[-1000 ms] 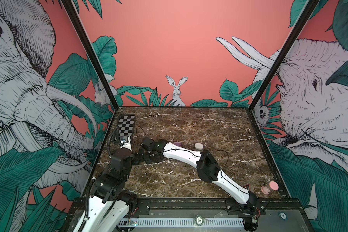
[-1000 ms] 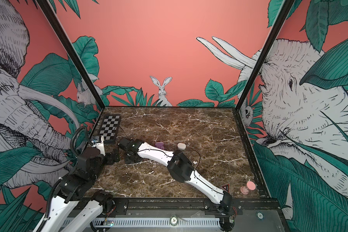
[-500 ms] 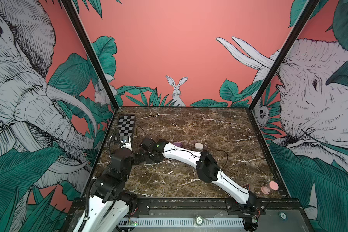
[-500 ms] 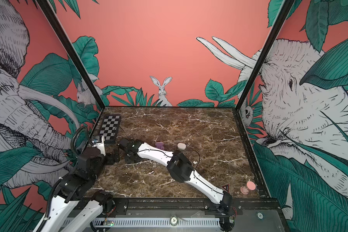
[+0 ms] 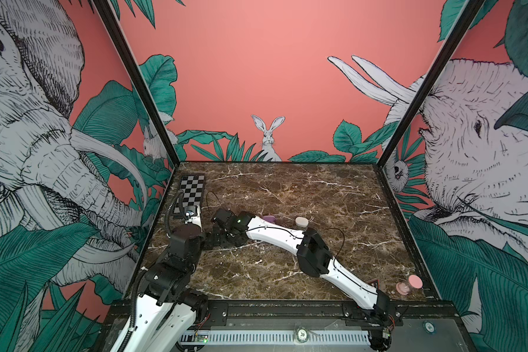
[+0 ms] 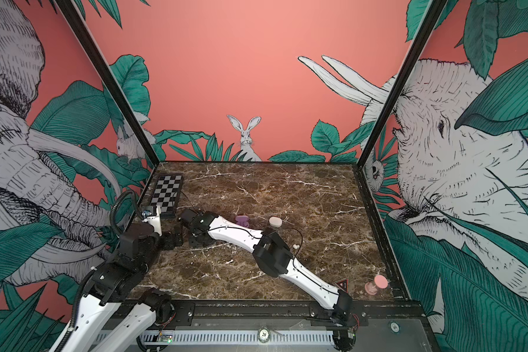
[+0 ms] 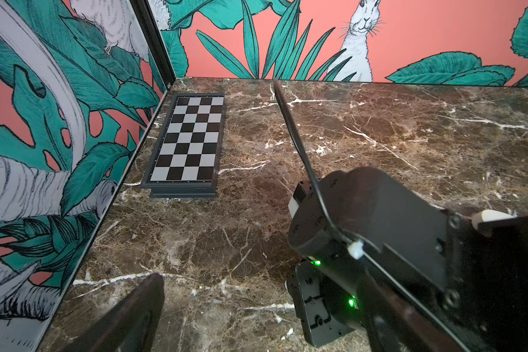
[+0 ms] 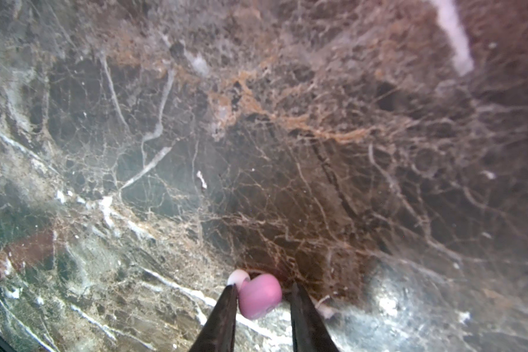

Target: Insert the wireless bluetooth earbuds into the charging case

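Observation:
A lilac-purple earbud with a pale tip lies on the marble between the fingers of my right gripper. One fingertip touches it and a narrow gap shows at the other side. In both top views the right gripper points down at the table's left middle, close to my left gripper. The left gripper stands wide open and empty. A purple charging case and a white case lie behind the right arm. A white earbud lies by the right elbow.
A small chessboard lies at the back left by the wall. A pink hourglass stands at the front right corner. The right arm's wrist fills the space just beside the left gripper.
The right arm's elbow has shifted a little to the left. The left arm and the cases have not moved.

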